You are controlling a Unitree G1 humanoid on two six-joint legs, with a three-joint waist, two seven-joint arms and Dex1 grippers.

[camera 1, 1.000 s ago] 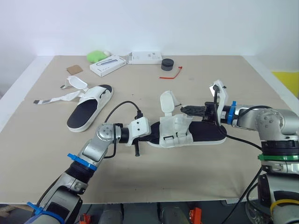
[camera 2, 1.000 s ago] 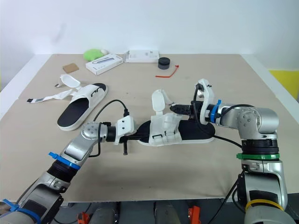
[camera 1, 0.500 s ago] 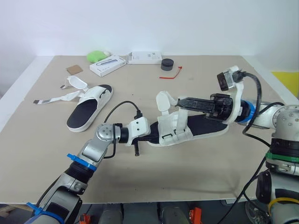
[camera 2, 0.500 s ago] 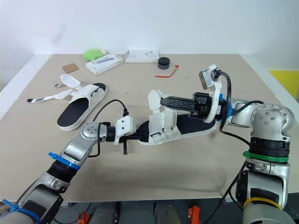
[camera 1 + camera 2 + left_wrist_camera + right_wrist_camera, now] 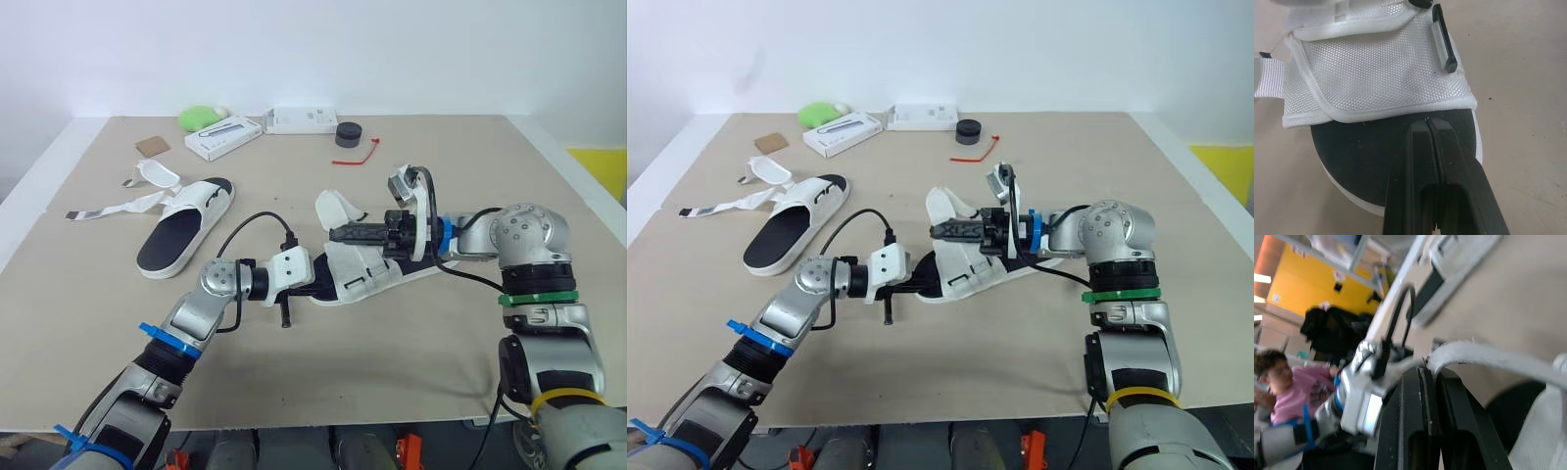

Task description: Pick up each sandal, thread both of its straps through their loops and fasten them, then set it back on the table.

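Fastening | right tool (image 5: 336, 234) clamped on strap (image 5: 330, 207); left tool (image 5: 315, 289) closed, pinning sandal (image 5: 382, 277) | strap needed tautness, tip pressed onto upper.

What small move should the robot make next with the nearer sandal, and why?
Probably draw the right gripper back over the sandal's upper, pressing down the white fabric strap it pinches. The strap stands loose above the black-soled white mesh sandal, unfastened, while the shut left gripper rests on its toe end, steadying it.
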